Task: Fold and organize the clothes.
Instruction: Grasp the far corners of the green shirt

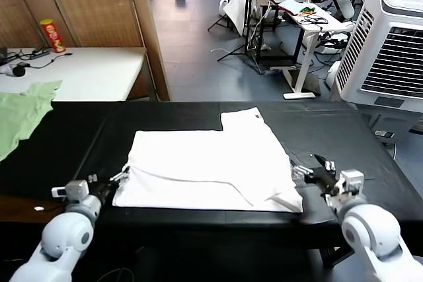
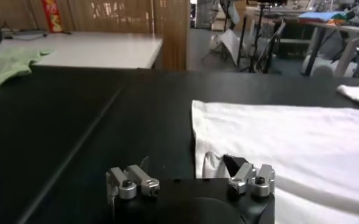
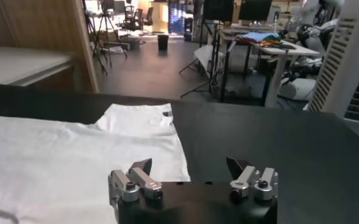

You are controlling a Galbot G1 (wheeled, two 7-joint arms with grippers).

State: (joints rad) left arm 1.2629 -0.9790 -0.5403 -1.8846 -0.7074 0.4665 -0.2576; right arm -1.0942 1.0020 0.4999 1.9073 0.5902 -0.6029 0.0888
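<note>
The clothes are one white T-shirt (image 1: 205, 170), lying flat and partly folded on the black table (image 1: 79, 143), with a sleeve pointing to the far side. My left gripper (image 1: 112, 177) hovers open at the shirt's near left corner. In the left wrist view the left gripper (image 2: 188, 164) has one finger over the edge of the shirt (image 2: 289, 140) and the other over bare table. My right gripper (image 1: 312, 166) is open at the near right corner. The right wrist view shows the right gripper (image 3: 189, 164) astride the side edge of the shirt (image 3: 63, 152). Neither holds anything.
A pale green garment (image 1: 23, 113) lies at the table's far left corner. Behind it a white table (image 1: 86, 70) carries a red can (image 1: 53, 34) and cables. A white air cooler (image 1: 390, 44) stands at the far right, with desks and stands on the floor beyond.
</note>
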